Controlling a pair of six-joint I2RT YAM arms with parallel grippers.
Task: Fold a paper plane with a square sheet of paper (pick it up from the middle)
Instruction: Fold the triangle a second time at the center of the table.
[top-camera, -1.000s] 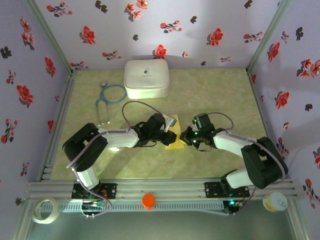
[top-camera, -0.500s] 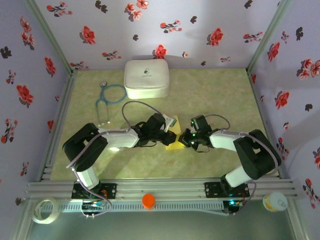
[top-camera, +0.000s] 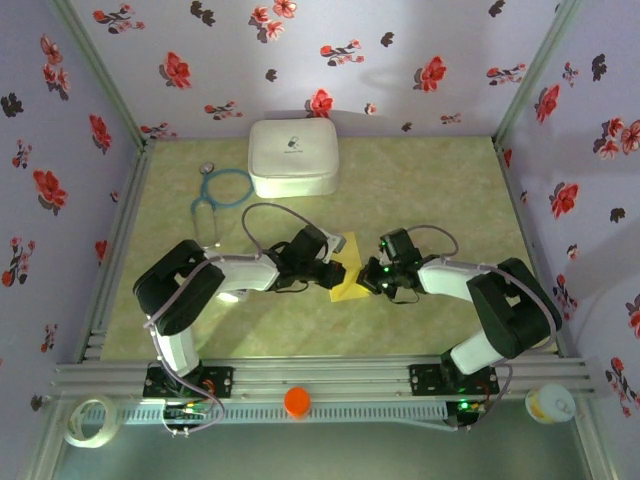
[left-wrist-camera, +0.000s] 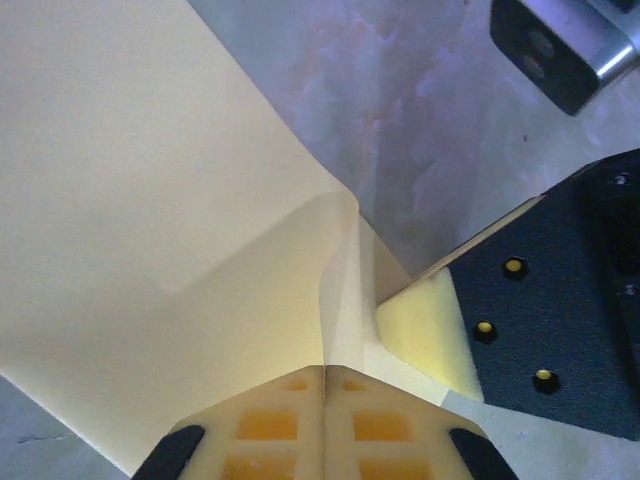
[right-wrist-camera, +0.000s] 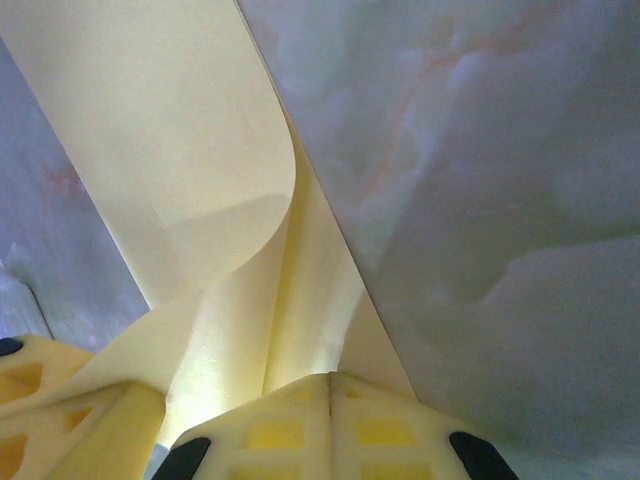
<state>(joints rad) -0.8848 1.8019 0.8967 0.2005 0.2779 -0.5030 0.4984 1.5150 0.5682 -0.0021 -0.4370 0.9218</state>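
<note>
as the left gripper (left-wrist-camera: 323, 388) and right gripper (right-wrist-camera: 330, 388) sit nearly tip to tip, both pinched shut on the yellow sheet (top-camera: 348, 290), the paper fans ahead and leftward of each pair of jaws, its raised crease running straight out from the tips.

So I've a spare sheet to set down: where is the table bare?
Bare: the back right, between the white case and the right wall; the near strip before the rail. Crowded: the stethoscope back left, and the centre, around the yellow sheet.

Left claw (left-wrist-camera: 323, 372) and right claw (right-wrist-camera: 330, 378) clamped shut, facing each other closely
</note>
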